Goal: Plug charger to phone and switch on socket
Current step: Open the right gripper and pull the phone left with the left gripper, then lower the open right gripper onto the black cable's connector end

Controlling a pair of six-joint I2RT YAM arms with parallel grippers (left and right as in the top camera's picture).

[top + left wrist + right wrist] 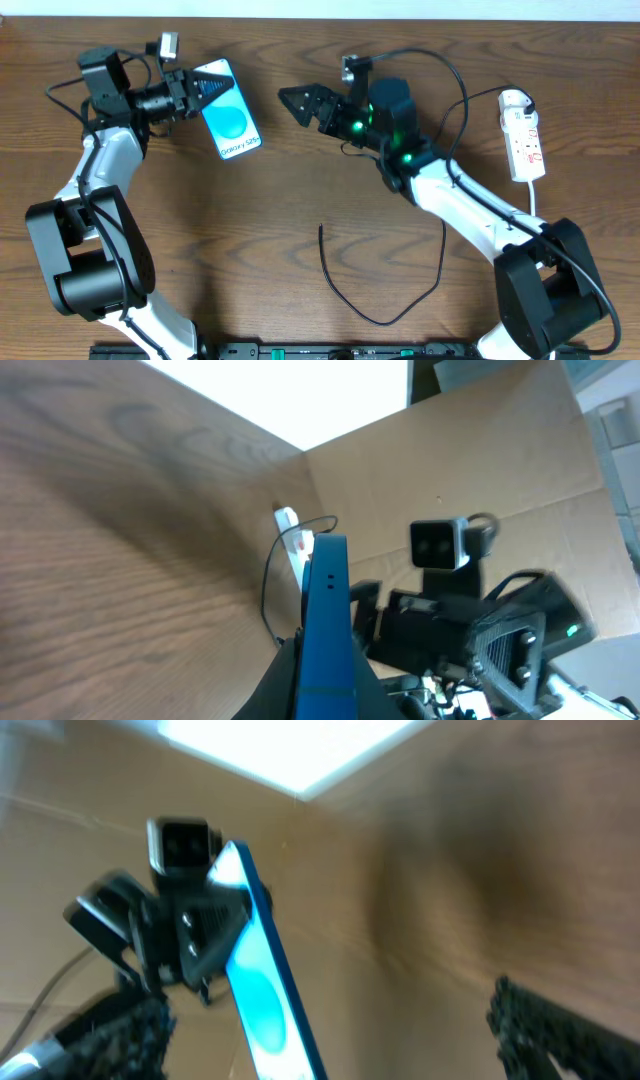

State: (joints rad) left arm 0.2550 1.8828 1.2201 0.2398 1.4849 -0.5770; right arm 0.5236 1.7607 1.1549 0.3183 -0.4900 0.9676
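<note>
My left gripper is shut on the top end of the phone at the back left. The blue-cyan screen faces up, with the free end toward the table centre. In the left wrist view the phone's blue edge stands between my fingers. My right gripper is open and empty, pointing left at the phone with a gap between them. The right wrist view shows the phone ahead. The charger cable lies looped on the table at front centre, with its tip free. The white socket lies at the far right.
A white wall stands behind the table. The socket's white cord runs down past the right arm's base. The right arm crosses above the charger cable's right side. The left arm's base is at the front left.
</note>
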